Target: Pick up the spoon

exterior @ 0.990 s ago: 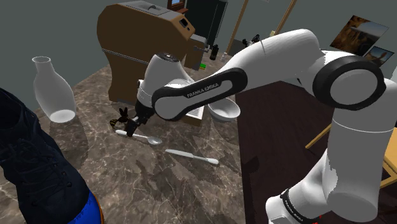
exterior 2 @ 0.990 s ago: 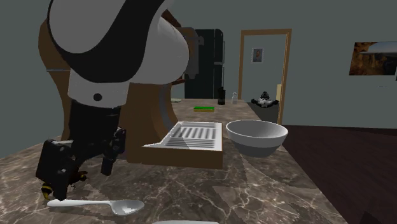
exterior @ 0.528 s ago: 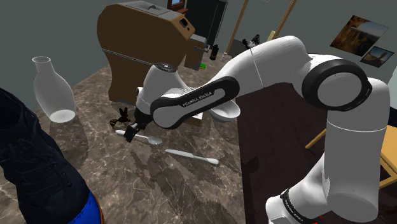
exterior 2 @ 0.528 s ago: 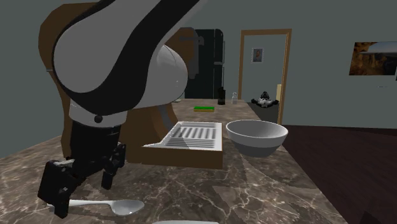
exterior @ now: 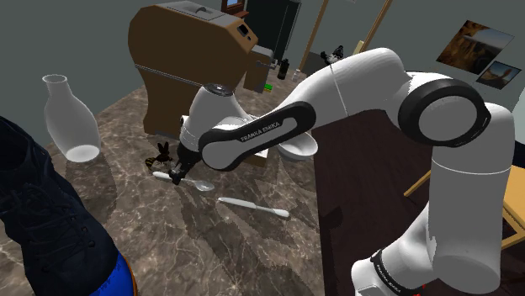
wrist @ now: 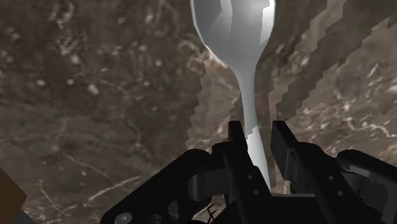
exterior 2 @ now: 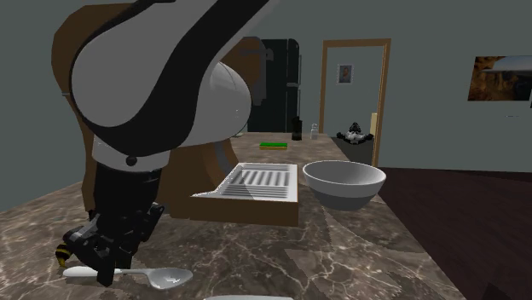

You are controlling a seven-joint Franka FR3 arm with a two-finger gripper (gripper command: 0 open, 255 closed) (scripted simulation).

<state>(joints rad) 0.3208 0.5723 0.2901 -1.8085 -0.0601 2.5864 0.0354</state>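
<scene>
A moment ago the tool [exterior 2: 102, 269] had its two fingers wide apart above the spoon [wrist: 233, 28]. Now it has come down lower, and the fingers have closed in partway, with the thin handle between them but not pinched yet. The spoon lies flat on the tabletop [exterior: 143, 227], not lifted yet. In the shoulder view it sits at about 8 o'clock from the white bowl [exterior: 296, 151], and a long white stick [exterior: 254, 207] lies at 4 o'clock from the spoon. I think the grab is not done yet, so closing the fingers on the handle comes next.
</scene>
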